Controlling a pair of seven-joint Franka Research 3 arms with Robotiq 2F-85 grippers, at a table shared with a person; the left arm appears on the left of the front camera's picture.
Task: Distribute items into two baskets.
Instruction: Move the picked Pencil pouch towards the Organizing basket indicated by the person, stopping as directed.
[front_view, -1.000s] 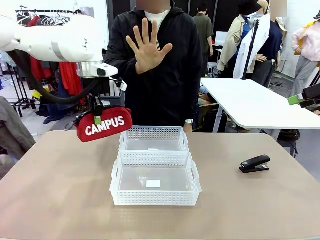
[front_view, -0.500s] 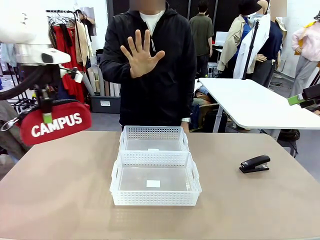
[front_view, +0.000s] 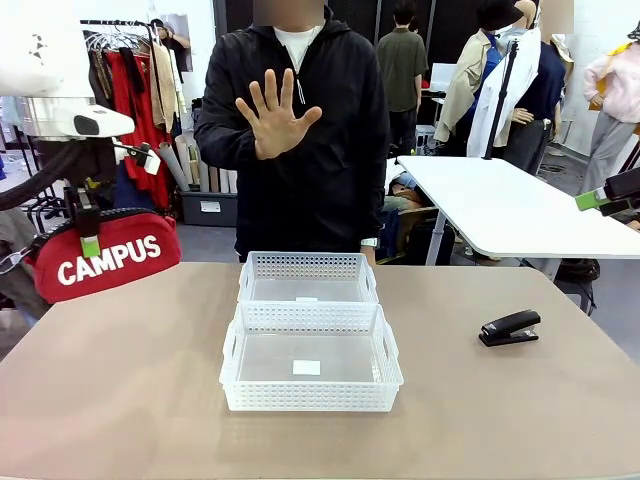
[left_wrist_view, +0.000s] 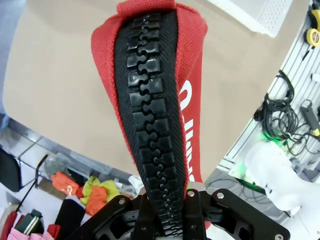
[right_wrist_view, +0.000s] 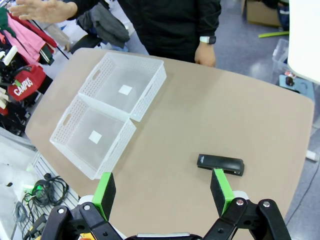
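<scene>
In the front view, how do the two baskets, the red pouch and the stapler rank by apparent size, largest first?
1. near basket
2. far basket and red pouch: about alike; the pouch hangs in the air, maybe nearer the camera, so unranked
3. stapler, clearly smallest

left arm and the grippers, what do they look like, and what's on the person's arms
The left arm is glossy white with a thick black cable looping off it. The left gripper and right gripper are black, two-fingered, with green pads. The person wears black sleeves and a wristwatch.
</scene>
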